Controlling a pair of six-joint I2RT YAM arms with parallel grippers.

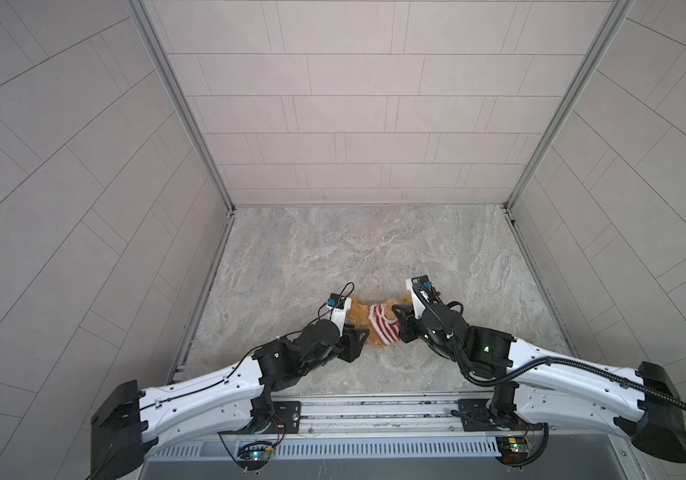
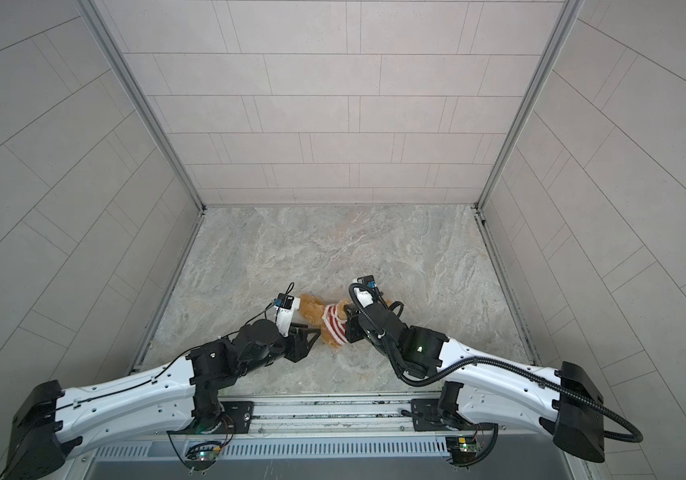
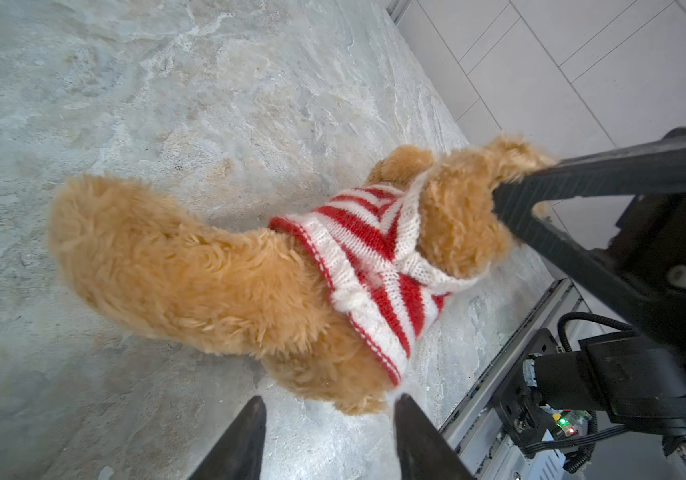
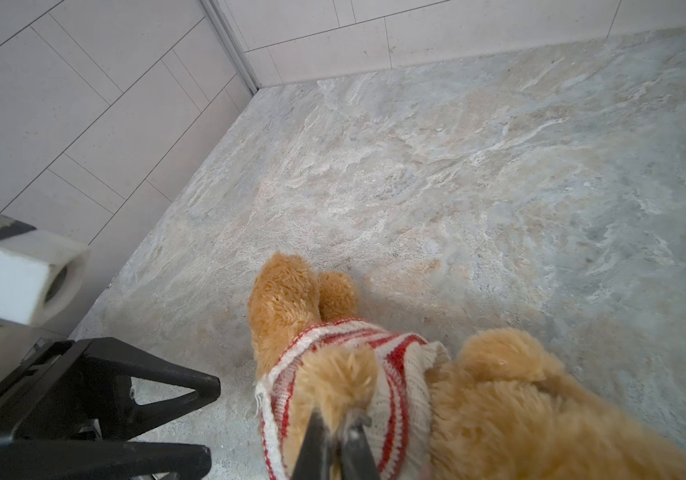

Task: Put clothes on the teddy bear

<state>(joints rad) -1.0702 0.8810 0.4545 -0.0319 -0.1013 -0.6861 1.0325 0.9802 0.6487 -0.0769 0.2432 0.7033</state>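
Teddy bear (image 3: 191,282): long fluffy plush, matt. Sweater (image 3: 370,249): chunky knit yarn, fuzzy, red/white. Tabletop (image 4: 457,166): stone-look, veined, smooth w/ low sheen. Walls (image 1: 333,104): matt pale panels, thin seams. Corner posts (image 1: 181,104): brushed metal. My arm shells (image 1: 208,390): smooth white plastic, slight gloss. My jaws: matt black plastic.
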